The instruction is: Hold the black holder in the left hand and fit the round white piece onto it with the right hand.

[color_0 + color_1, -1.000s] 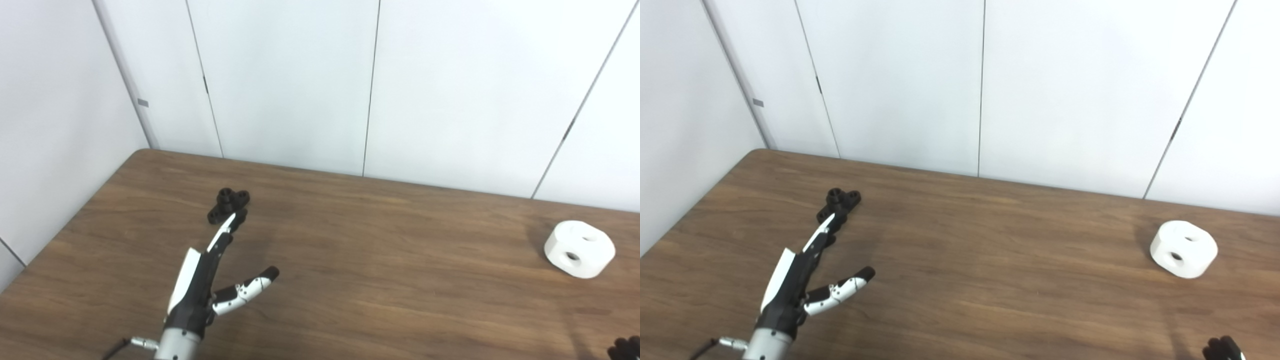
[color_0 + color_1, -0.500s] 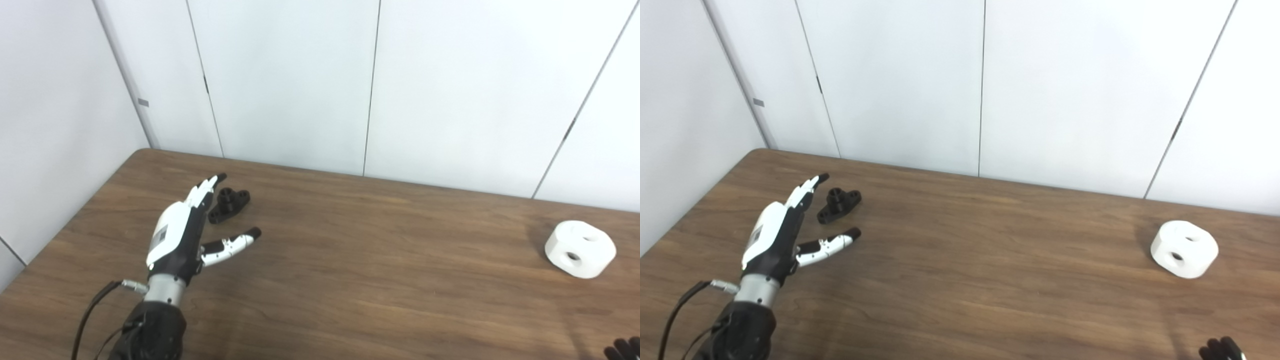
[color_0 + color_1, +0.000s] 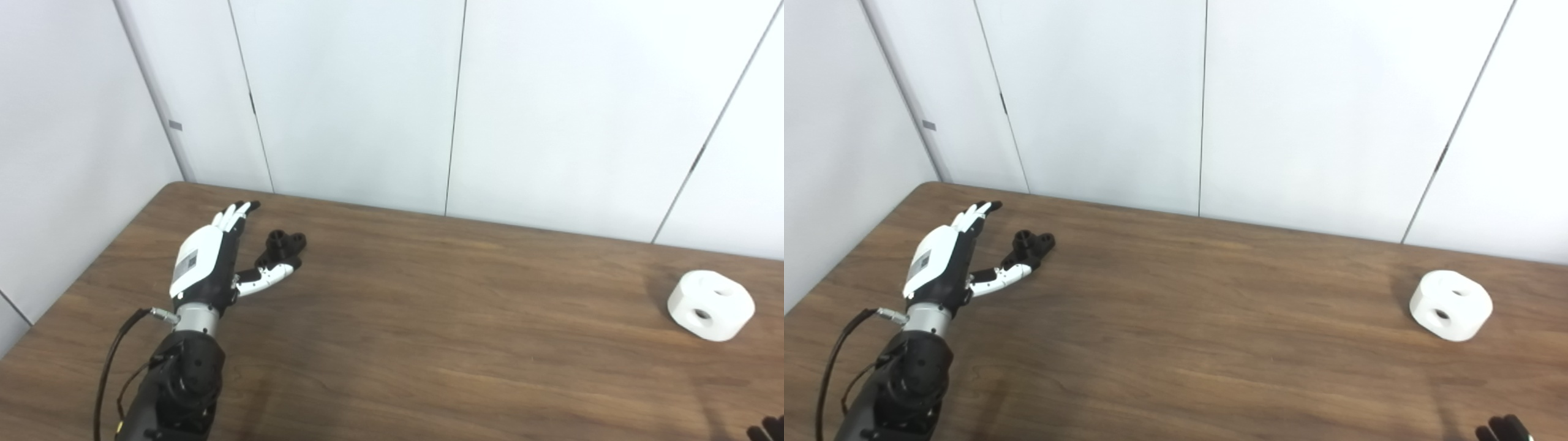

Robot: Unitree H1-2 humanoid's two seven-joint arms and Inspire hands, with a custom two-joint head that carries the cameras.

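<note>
**A:** In the left eye view, where is the black holder [image 3: 280, 248]?

**B:** Left of centre on the brown table [image 3: 465, 318], just right of the left hand [image 3: 211, 266]. That hand is spread, holding nothing, thumb tip reaching the holder's near end. The holder's long axis runs from lower left to upper right.

**A:** And the right eye view?

**B:** Same layout. The round white piece [image 3: 1450, 305] sits far right, well apart. Only dark fingertips of the right hand [image 3: 1502, 428] show at the lower right corner; I can't tell its pose. White wall panels [image 3: 1304, 110] stand behind.
</note>
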